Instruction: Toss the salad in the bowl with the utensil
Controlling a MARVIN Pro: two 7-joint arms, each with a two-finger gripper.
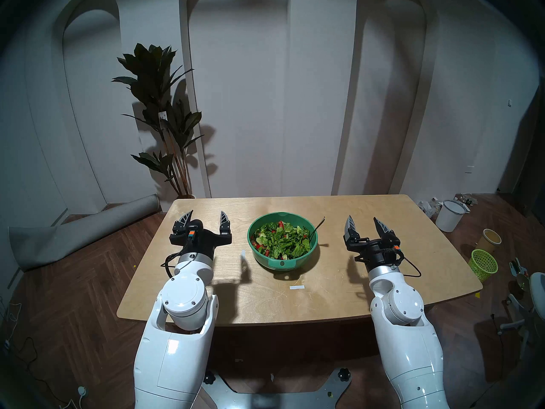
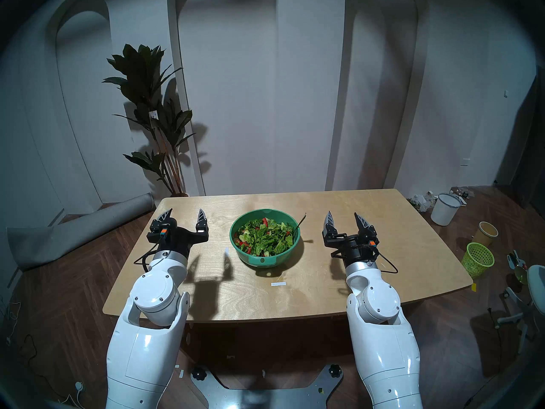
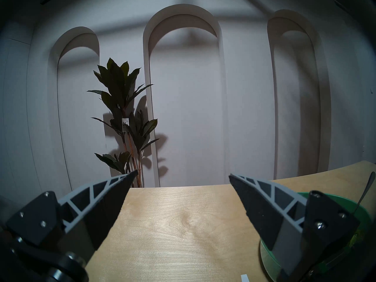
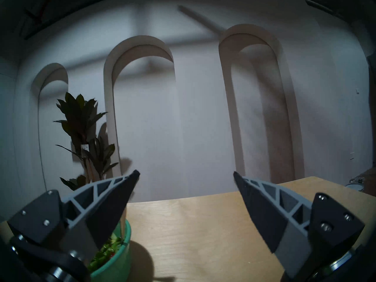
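Salad [image 1: 280, 239] fills the bowl [image 1: 282, 262] in the middle of the table [image 1: 383, 281]. Spoon [image 1: 318, 225] leans inside, handle poking out toward the right gripper [image 1: 365, 224]. Left gripper [image 1: 205, 219] and right one both gape wide, holding nothing. Nothing blocks the bowl. Plant [image 1: 165, 110] stands behind.

The bowl [image 1: 282, 243] sits on the bench [image 1: 383, 281] between the left gripper [image 1: 205, 217] and right gripper [image 1: 364, 221], holding the salad [image 1: 280, 239] (spoon [image 1: 317, 226] leaning out toward the right gripper).
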